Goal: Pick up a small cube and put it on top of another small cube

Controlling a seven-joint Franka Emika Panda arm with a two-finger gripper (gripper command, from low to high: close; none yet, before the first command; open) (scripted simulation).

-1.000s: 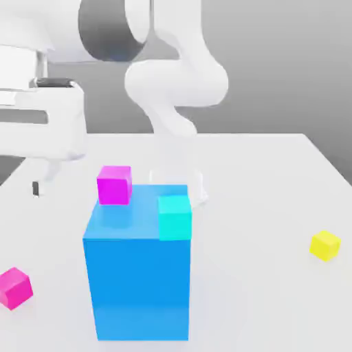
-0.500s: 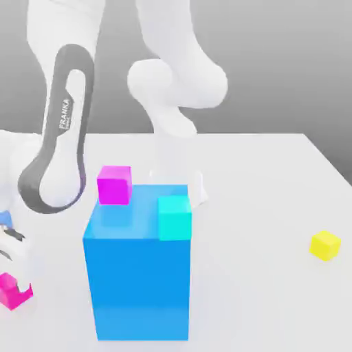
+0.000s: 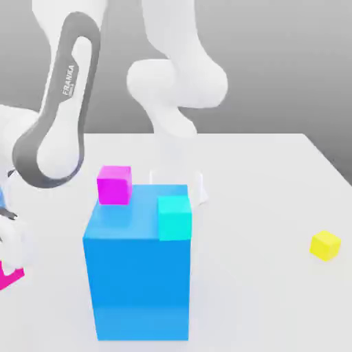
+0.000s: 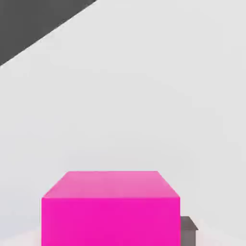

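The small hot-pink cube (image 3: 7,278) sits low at the exterior view's far left edge, partly cut off by the frame. My gripper (image 3: 8,269) is down over it, its white fingers (image 3: 16,251) reaching to the cube's sides. In the hand view the pink cube (image 4: 110,211) is held very close, a little above the white table, and a dark finger pad (image 4: 188,229) sits right against its side. The gripper looks shut on this cube. A more purplish magenta small cube (image 3: 114,184) shows at the upper far-left corner of the big blue block (image 3: 137,275).
A cyan small cube (image 3: 174,217) appears against the blue block's upper right edge. On the white table (image 3: 261,179) a yellow small cube (image 3: 324,245) lies at the exterior view's right. The arm's white base (image 3: 177,103) rises behind the blue block.
The arm swung down to the exterior view's left edge and lowered onto the pink cube. The fingers went from wide open to shut against the cube's sides. The other cubes stayed put.
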